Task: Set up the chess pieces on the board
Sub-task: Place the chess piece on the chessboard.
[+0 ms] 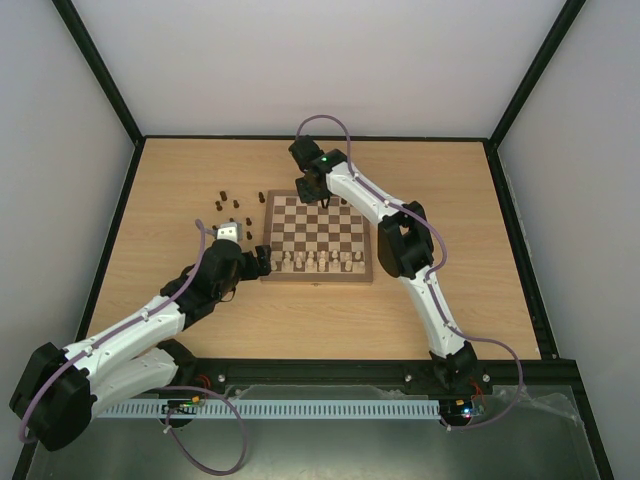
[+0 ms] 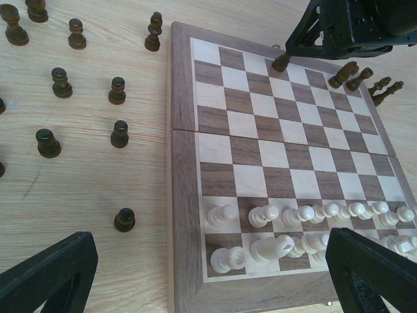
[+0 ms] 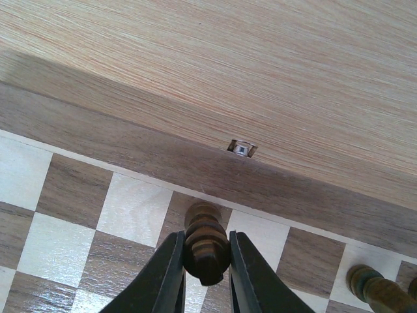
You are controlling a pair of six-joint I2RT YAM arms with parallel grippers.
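The board (image 1: 268, 216) lies mid-table, and its dark border (image 3: 130, 140) crosses the right wrist view. My right gripper (image 3: 204, 240) is shut on a dark brown chess piece (image 3: 203, 218) that stands upright on a dark square in the board's far row. The left wrist view shows that piece (image 2: 281, 62) under the right gripper's black fingers. More dark pieces (image 2: 343, 74) stand at the far right of the board. Several dark chess pieces (image 1: 235, 205) stand loose on the table left of the board (image 2: 182, 163). My left gripper (image 1: 262, 262) hovers open at the board's near-left corner, holding nothing.
Pale cream pieces (image 2: 264, 215) fill the board's two near rows, just ahead of my left fingers (image 2: 49, 274). A small metal latch (image 3: 241, 149) sits in the board's far edge. Black frame rails bound the wooden table (image 1: 450, 200).
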